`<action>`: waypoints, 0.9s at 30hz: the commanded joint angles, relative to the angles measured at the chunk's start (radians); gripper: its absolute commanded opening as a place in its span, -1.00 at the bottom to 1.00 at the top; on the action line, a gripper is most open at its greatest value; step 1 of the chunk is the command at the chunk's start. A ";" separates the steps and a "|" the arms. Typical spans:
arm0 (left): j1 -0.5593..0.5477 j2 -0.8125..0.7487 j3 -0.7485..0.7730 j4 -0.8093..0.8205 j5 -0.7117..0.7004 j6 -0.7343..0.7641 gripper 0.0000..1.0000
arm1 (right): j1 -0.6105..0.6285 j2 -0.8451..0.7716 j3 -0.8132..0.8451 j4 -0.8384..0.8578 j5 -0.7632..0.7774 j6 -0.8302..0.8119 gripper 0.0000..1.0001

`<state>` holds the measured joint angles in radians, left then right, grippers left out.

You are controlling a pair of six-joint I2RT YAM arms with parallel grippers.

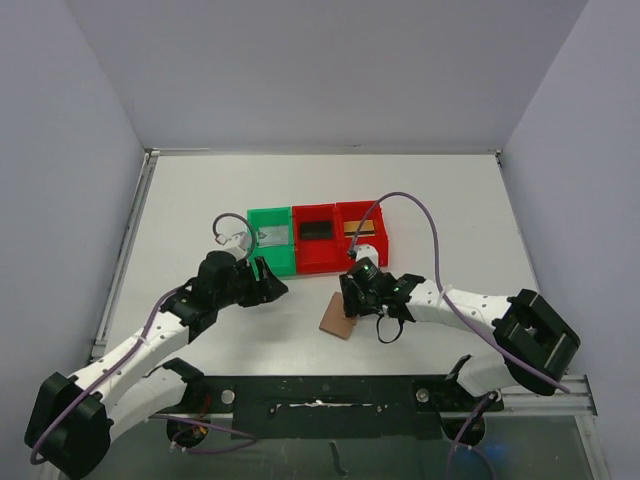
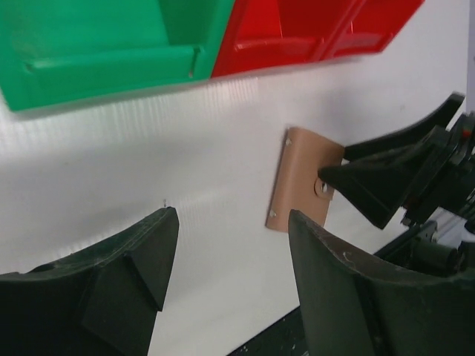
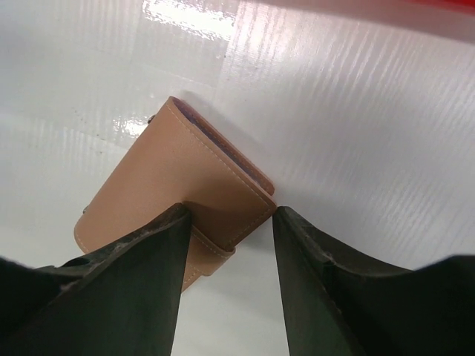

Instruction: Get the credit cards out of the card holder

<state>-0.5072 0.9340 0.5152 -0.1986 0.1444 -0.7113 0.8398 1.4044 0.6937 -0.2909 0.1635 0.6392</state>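
The card holder [image 1: 336, 318] [image 2: 300, 174] [image 3: 178, 170] lies folded shut on the white table, tan side up. My right gripper [image 1: 354, 298] [image 3: 228, 209] [image 2: 335, 165] is open around its strap corner, not gripping it. The credit cards sit in the bins: a silver-grey one [image 1: 272, 236] in the green bin, a black one [image 1: 316, 229] in the middle red bin, a gold-tan one [image 1: 362, 227] in the right red bin. My left gripper [image 1: 270, 290] [image 2: 231, 215] hangs open to the holder's left, nothing between its fingers.
The green bin [image 1: 270, 262] [image 2: 111, 67] and two red bins [image 1: 320, 265] [image 2: 297, 44] stand in a row just behind both grippers. A black mounting rail [image 1: 320, 395] runs along the near edge. Grey walls close in the table on three sides.
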 commanded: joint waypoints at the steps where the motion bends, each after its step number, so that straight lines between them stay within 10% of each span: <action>1: -0.079 0.024 -0.044 0.223 0.076 -0.102 0.16 | 0.014 -0.051 0.053 -0.005 0.066 0.022 0.00; 27: -0.167 0.024 -0.086 0.235 -0.091 -0.206 0.12 | 0.187 0.146 0.234 -0.261 0.280 0.406 -0.17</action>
<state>-0.6716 0.9886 0.4309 0.0093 0.0792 -0.8989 1.0172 1.5261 0.8845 -0.5312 0.3901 1.0145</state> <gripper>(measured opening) 0.563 0.420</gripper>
